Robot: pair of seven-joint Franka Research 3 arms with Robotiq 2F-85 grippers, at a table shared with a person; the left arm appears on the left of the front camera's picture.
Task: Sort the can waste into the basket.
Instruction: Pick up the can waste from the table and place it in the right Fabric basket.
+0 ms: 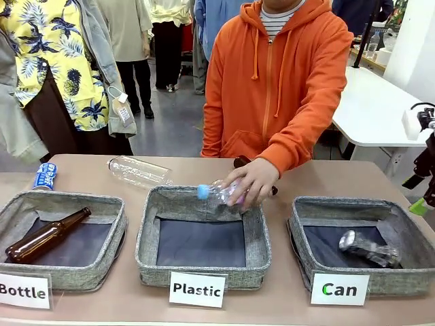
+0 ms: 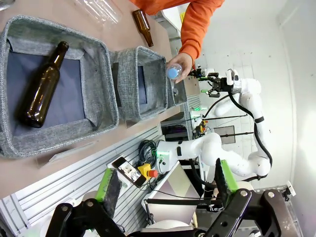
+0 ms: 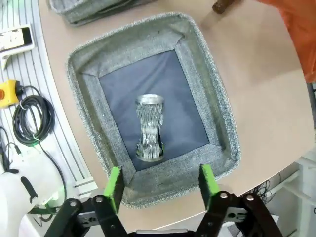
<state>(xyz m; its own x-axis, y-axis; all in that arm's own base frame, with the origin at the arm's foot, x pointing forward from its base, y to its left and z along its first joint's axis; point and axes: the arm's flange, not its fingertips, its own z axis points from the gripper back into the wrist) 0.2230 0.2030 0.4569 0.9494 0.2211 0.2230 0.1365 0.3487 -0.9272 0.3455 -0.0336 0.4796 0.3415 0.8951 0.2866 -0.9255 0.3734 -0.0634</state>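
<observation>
A: Cans?
B: Silver can [image 3: 149,127] lies mid-floor in the basket [image 3: 81,74]; front view adds the blue-and-white can [image 1: 46,175] at the desk's [image 1: 272,304] far-left edge; light, thin, slick; grip the crushed waist, clearest from the right wrist.
A: Pincers?
B: Right gripper [image 3: 160,178] over the basket, left gripper [image 2: 166,175]: all 2 spread wide, empty.

Three baskets in a row: crushed can [image 3: 149,129] lies inside right basket [image 1: 302,231], glass bottle [image 1: 45,236] inside left basket [image 1: 81,275]. Second can [image 1: 45,175] on table [image 1: 326,178] behind left basket (far corner). Hand [image 1: 251,180] over middle basket [image 1: 258,258] back rim.
</observation>
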